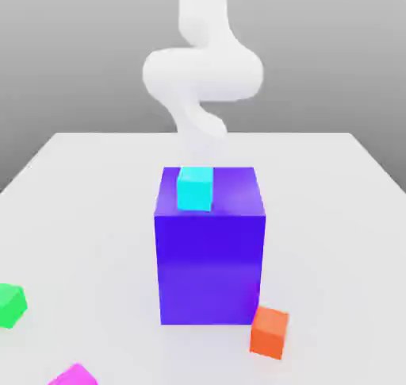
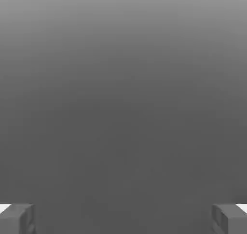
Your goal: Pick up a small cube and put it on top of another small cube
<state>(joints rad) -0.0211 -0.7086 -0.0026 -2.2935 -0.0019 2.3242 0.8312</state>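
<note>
The end effector (image 2: 123, 219) stands wide and empty. In the exterior view, the magenta cube (image 1: 75, 376) lies toward seven o'clock; reaching across the blue-violet block (image 1: 210, 268) could knock the cyan cube (image 1: 195, 189) off.

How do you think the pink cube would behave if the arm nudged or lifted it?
The pink cube would probably slide rather than roll, given its flat faces and sharp edges. It looks stiff, so it likely wouldn't squash in a grip.
</note>
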